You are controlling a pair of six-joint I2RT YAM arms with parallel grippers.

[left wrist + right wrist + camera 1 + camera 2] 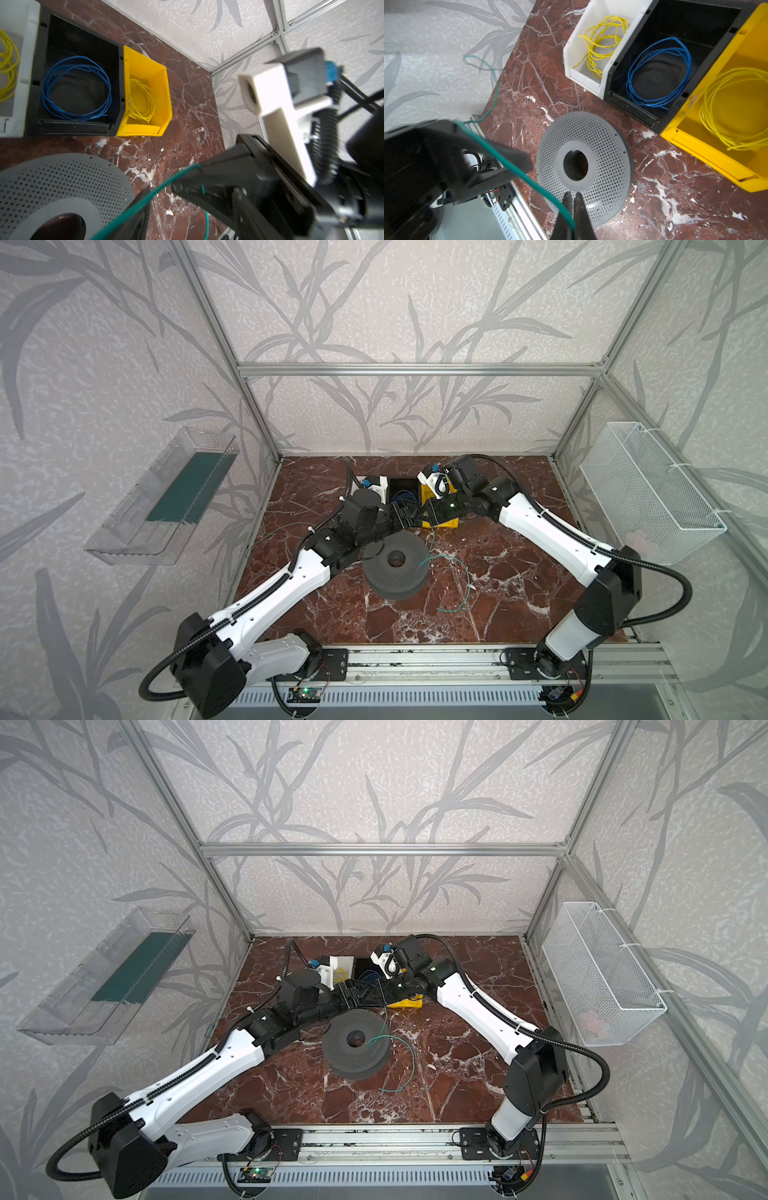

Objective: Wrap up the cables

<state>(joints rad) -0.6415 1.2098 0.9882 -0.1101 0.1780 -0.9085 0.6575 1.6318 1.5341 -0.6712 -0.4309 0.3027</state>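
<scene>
The right gripper (pixel 572 197) is clamping the wire (pixel 538 188) over the spool (pixel 390 578). The left gripper (pixel 519 168) is holding its jaws apart, with the wire crossing them loose. Slack is trailing toward the desk's front edge. Winding is probably needing steady tension against spring-back.

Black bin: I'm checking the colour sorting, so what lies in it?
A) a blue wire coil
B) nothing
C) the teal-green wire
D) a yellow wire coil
A: in the right wrist view a blue wire coil lies on the floor of the black bin, while the yellow wire coils sit in the white bin and the yellow bin on either side of it.
</scene>
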